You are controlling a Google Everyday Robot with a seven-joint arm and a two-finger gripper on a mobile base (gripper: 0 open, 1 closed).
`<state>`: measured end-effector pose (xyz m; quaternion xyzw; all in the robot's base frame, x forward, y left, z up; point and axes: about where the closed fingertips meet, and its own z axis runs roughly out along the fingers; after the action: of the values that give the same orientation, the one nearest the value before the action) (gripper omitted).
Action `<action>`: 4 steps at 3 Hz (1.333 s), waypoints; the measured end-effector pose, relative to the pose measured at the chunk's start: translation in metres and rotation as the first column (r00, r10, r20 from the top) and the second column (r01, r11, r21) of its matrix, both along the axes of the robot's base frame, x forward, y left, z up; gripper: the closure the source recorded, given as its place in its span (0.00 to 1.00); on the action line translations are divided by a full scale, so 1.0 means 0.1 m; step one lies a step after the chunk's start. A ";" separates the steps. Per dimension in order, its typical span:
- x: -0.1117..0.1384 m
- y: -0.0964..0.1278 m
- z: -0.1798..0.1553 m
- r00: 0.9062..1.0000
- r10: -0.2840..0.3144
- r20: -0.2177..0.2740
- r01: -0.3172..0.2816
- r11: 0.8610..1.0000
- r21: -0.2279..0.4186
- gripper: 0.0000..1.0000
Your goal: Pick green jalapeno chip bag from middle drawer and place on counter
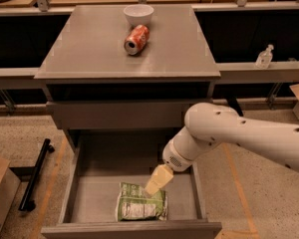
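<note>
**Q:** Gripper position?
**A:** The gripper point(153, 187) is at lower centre of the frame, inside the open middle drawer point(97, 178). It sits at the end of the white arm point(239, 133), which enters from the right edge. It points down and to the left.

**Q:** Open or closed?
**A:** Cannot tell. From this angle it shows as one cream wedge. It grips nothing.

**Q:** Where is the green jalapeno chip bag?
**A:** The green jalapeno chip bag point(139, 208) lies flat on the drawer floor at bottom centre of the frame. It is close to the drawer's front wall, with its white label patches facing up.

**Q:** Bag relative to the gripper?
**A:** The bag lies below and slightly left of the gripper tip. The tip overlaps the bag's upper right edge in the picture. Contact or a gap above the foil: cannot tell.

**Q:** Worktop?
**A:** The grey worktop point(89, 49) fills the upper centre. An orange-red soda can point(136, 39) lies on its side toward the back. A white bowl point(138, 14) stands just behind it.

**Q:** Anything else noted?
**A:** A shallower drawer front point(114, 114) sits between the worktop and the open drawer. A black bar point(35, 176) lies on the floor at lower left. A clear bottle point(264, 57) stands on the ledge at right.
</note>
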<state>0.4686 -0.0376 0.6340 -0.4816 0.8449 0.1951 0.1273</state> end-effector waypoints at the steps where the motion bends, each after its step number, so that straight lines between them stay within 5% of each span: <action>1: 0.02 0.29 -0.40 0.999 -0.024 -0.040 0.023 1.000 -0.015 0.00; 3: -0.01 0.21 -0.61 0.993 -0.095 -0.073 0.093 0.995 -0.029 0.00; 4: 0.07 0.17 -1.04 0.978 -0.186 -0.091 0.178 0.981 -0.083 0.00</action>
<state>0.4758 -0.0207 0.5297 -0.3965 0.8973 0.1745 0.0850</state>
